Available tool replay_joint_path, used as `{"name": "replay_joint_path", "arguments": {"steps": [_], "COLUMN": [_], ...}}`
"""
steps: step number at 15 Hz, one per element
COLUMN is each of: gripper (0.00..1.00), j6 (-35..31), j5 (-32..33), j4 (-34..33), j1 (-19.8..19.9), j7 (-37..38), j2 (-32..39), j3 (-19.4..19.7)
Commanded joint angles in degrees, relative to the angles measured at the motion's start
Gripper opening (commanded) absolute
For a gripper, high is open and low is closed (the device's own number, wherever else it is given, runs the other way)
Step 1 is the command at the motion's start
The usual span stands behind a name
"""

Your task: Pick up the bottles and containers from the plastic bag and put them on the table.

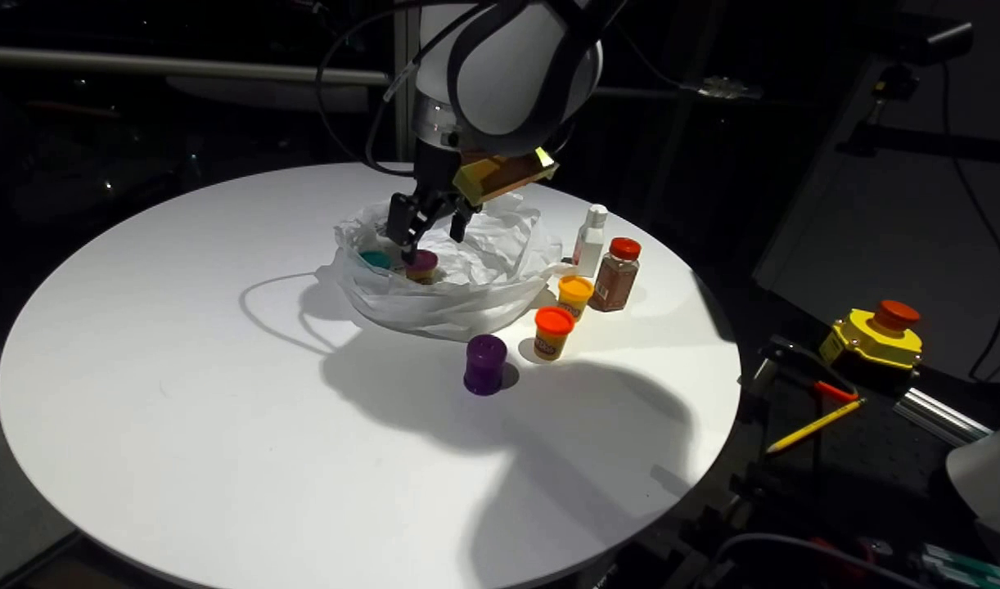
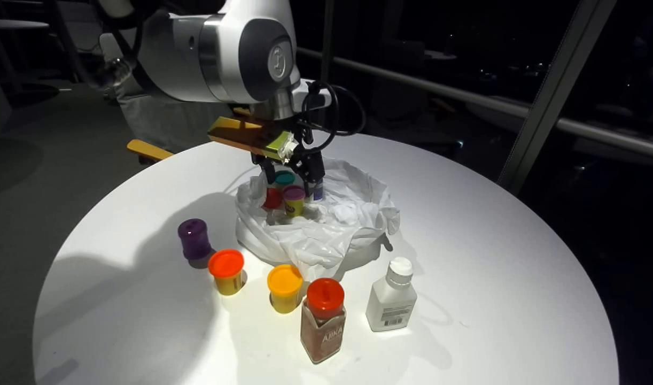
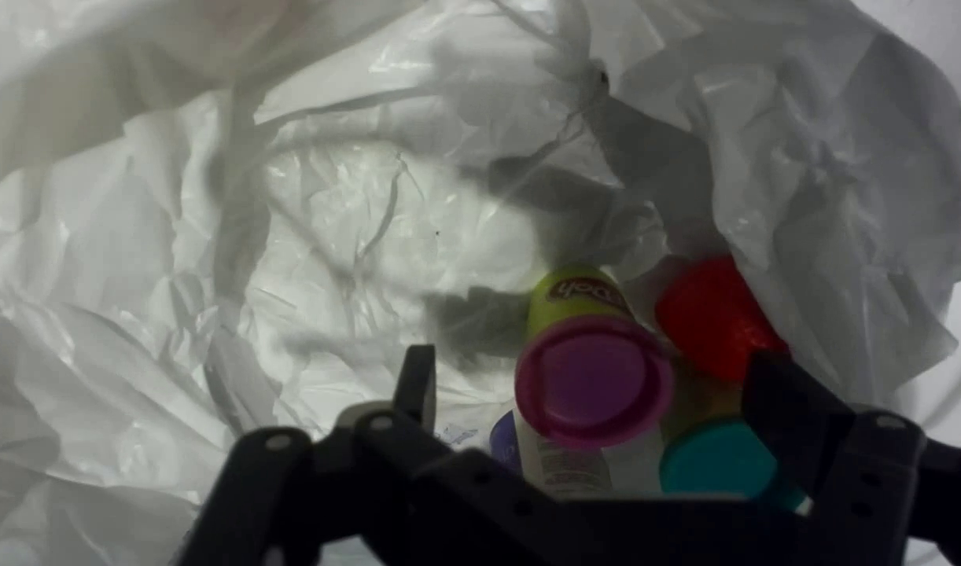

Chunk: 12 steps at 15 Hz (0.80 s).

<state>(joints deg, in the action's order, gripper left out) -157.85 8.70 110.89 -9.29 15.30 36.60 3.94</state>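
Currently claw [image 3: 590, 358] released, spread wide, over the plastic bag [image 2: 326, 240] on the desk [image 2: 492, 251]. Inside bag: pink-lidded tub [image 3: 594, 377], seen between the jaws in wrist view, plus teal-lidded tub [image 3: 716, 457], red item [image 3: 708, 318], white container [image 3: 571, 468] partly hidden. Standing outside on desk: purple jar [image 2: 194, 239], red-lidded tub [image 2: 227, 272], orange-lidded tub [image 2: 284, 289], brown red-capped jar [image 2: 322, 326], white bottle [image 2: 392, 299].

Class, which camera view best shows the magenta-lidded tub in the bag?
The wrist view: the magenta-lidded tub appears largest, its whole lid and some label lettering visible. Both exterior views show it smaller, inside the plastic bag, lid and some yellow side visible.
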Motion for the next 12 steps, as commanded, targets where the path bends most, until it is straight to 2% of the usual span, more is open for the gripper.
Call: {"name": "replay_joint_path", "arguments": {"steps": [1, 5, 6, 7, 9, 12], "gripper": [1.0, 1.0, 0.96, 0.74, 0.7, 0.45], "j6": [0.81, 1.34, 1.52, 1.62, 1.52, 2.08], "j5": [-3.45, -5.1, -5.36, -5.26, -5.14, -5.45], "j4": [-5.1, -8.01, -8.73, -9.02, -9.83, -9.62], "j1": [1.51, 2.17, 2.25, 2.02, 1.99, 2.03], "j7": [-2.04, -2.31, -2.33, -2.18, -2.03, -1.53], "j2": [3.68, 6.34, 6.97, 7.27, 8.05, 7.8], "j3": [-1.26, -1.22, -1.12, -0.8, -0.49, -0.32]}}
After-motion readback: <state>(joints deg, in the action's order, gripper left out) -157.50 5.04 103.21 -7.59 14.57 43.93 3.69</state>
